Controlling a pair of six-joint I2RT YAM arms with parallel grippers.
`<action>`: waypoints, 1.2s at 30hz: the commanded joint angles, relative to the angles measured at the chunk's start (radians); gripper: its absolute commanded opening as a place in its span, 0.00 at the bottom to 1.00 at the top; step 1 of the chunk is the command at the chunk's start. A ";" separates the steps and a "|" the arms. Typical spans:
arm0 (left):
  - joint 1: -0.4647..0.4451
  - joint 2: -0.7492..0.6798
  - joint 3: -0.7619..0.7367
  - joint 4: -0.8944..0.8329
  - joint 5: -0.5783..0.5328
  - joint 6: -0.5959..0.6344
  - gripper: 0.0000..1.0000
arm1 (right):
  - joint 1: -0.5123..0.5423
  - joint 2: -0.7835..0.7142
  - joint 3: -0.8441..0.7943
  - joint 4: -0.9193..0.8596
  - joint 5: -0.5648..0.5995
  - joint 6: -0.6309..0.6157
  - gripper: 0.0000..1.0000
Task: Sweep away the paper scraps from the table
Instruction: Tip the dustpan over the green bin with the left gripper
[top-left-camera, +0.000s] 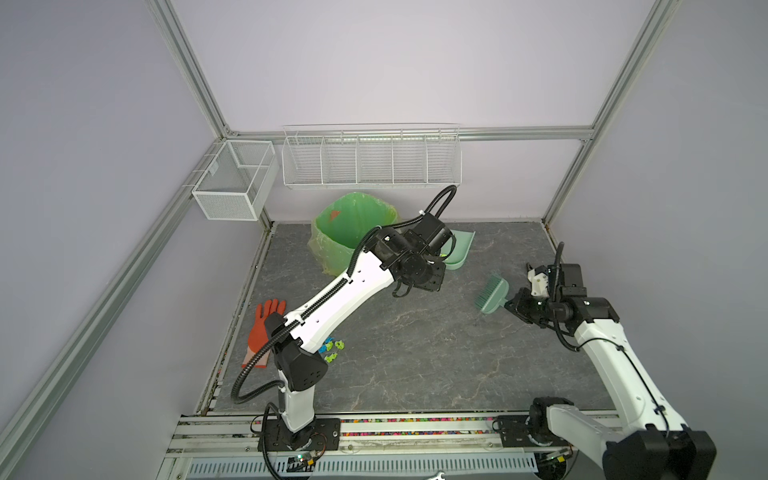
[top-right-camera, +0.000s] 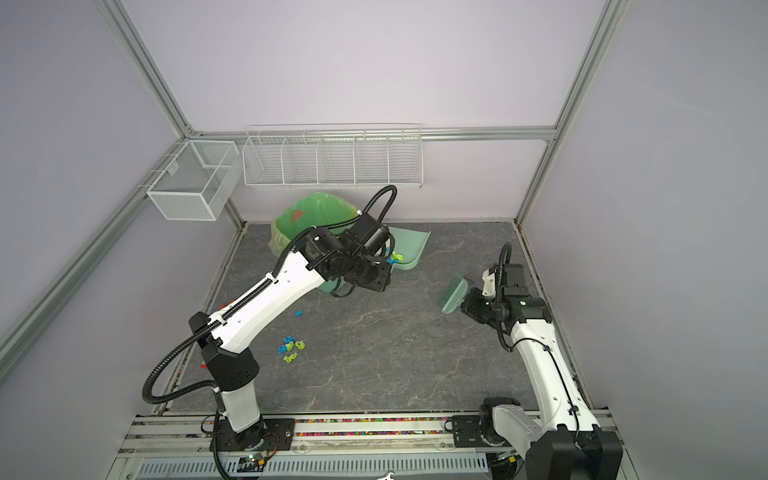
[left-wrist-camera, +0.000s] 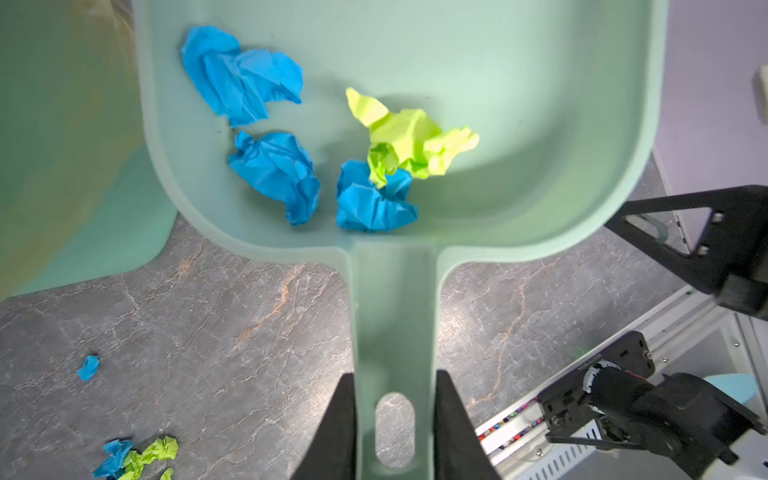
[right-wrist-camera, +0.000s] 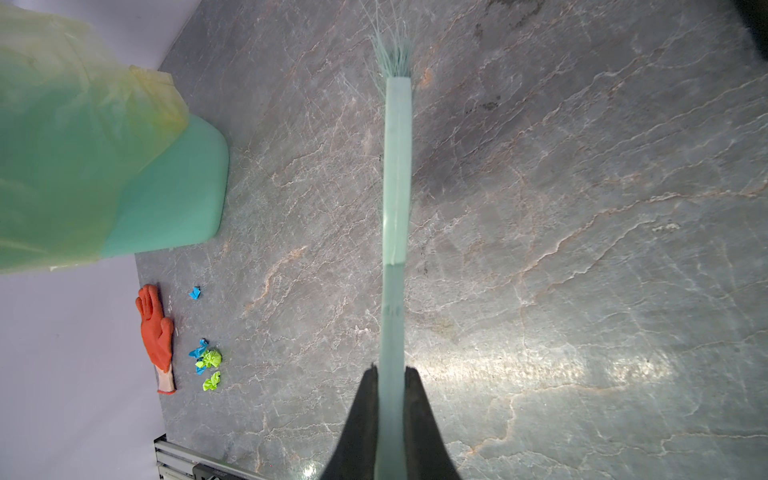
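A: Left claw (left-wrist-camera: 395, 374) clamped on the dustpan (left-wrist-camera: 498, 104) handle, mouth toward the back-right corner, paper scraps (left-wrist-camera: 270, 174) inside.
B: Right claw (right-wrist-camera: 392, 370) grips the brush (right-wrist-camera: 397, 166); more scraps mostly bunched on the desk's (top-right-camera: 395, 353) front-left part.

Quick tally: four paper scraps (left-wrist-camera: 270, 166) sat in the one dustpan (left-wrist-camera: 540, 104) just ahead of the left claw (left-wrist-camera: 395, 386), three blue and one lime clump. Well off from that claw on the bench (top-right-camera: 395, 353), one lone blue bit (top-right-camera: 298, 312) plus a bunch (top-right-camera: 291, 348) of roughly five. One brush (right-wrist-camera: 397, 166) ran out from the right claw (right-wrist-camera: 392, 374). Also one orange glove (right-wrist-camera: 156, 332), one bin (top-left-camera: 345, 224), two wire baskets (top-left-camera: 370, 162).
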 joint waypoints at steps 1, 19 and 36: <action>0.007 -0.023 0.040 -0.043 0.003 0.008 0.00 | -0.006 -0.016 -0.001 0.019 -0.018 0.001 0.08; 0.266 -0.233 -0.137 0.123 0.181 -0.070 0.00 | -0.004 -0.010 -0.014 0.036 -0.034 0.004 0.08; 0.516 -0.402 -0.450 0.376 0.434 -0.176 0.00 | -0.002 -0.015 -0.008 0.046 -0.042 0.008 0.08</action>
